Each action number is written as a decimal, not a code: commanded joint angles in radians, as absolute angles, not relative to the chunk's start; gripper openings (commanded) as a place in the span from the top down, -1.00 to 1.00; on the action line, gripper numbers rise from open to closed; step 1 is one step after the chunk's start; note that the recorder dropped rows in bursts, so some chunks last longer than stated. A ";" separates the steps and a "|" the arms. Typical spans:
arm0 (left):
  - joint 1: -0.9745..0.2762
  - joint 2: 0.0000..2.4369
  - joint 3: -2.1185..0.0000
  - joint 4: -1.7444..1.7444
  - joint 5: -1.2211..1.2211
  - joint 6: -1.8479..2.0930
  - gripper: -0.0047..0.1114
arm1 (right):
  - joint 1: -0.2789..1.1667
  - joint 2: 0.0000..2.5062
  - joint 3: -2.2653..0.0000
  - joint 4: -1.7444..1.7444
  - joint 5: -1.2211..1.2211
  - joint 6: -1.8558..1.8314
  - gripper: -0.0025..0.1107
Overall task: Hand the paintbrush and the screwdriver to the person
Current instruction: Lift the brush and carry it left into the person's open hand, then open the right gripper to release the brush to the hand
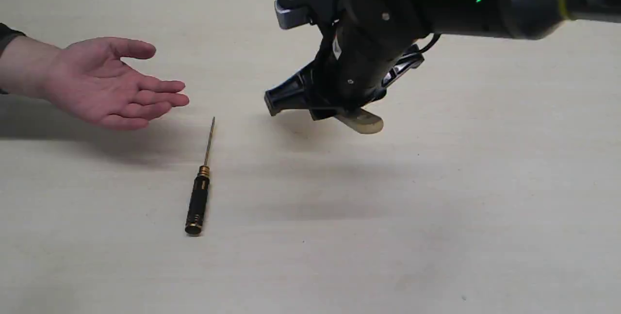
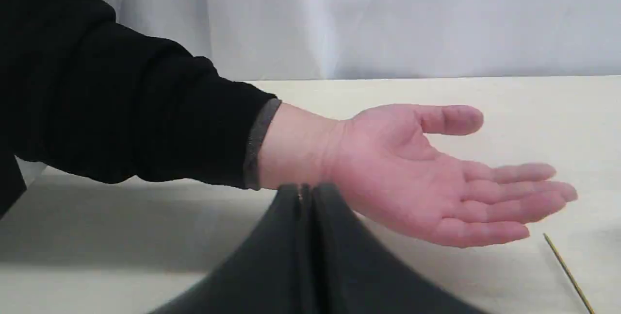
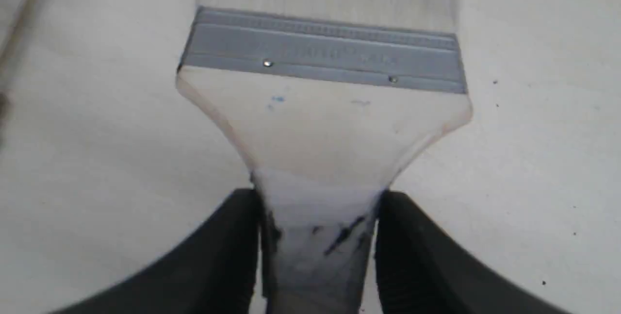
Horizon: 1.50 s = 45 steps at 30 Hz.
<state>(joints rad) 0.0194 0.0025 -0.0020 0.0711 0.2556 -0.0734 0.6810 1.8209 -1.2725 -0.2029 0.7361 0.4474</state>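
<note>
My right gripper (image 3: pixel 318 236) is shut on the paintbrush (image 3: pixel 325 124), gripping the narrow neck of its pale wooden handle. The silver ferrule and whitish bristles point away from the wrist. In the exterior view this gripper (image 1: pixel 310 103) hangs above mid-table, and only the paintbrush's handle end (image 1: pixel 361 121) pokes out below it. The screwdriver (image 1: pixel 199 197) lies flat on the table, shaft pointing toward the person's hand (image 1: pixel 106 83), which is held palm up at the left. My left gripper (image 2: pixel 305 195) is shut and empty, well back from the person's wrist (image 2: pixel 296 144); the screwdriver's shaft tip (image 2: pixel 567 272) shows beyond.
The table (image 1: pixel 436 217) is pale wood. A white cloth backdrop (image 2: pixel 388 18) hangs behind its far edge. The person's black sleeve (image 2: pixel 121 105) comes in from the left side.
</note>
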 commanded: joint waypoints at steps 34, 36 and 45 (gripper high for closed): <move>0.011 0.000 0.000 0.070 0.249 -0.075 0.92 | 0.875 2.047 -1.441 0.508 0.219 -0.434 -0.01; 0.011 0.000 0.000 0.070 0.249 -0.075 0.92 | 0.875 2.017 -1.441 0.512 0.247 -0.432 0.00; 0.011 0.000 0.000 0.067 0.250 -0.075 0.92 | 0.875 1.838 -1.444 0.508 0.433 -0.274 0.00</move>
<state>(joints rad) 0.0194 0.0025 -0.0020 0.0711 0.2556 -0.0734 0.8739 1.8667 -1.4372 0.5160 0.3928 -0.3077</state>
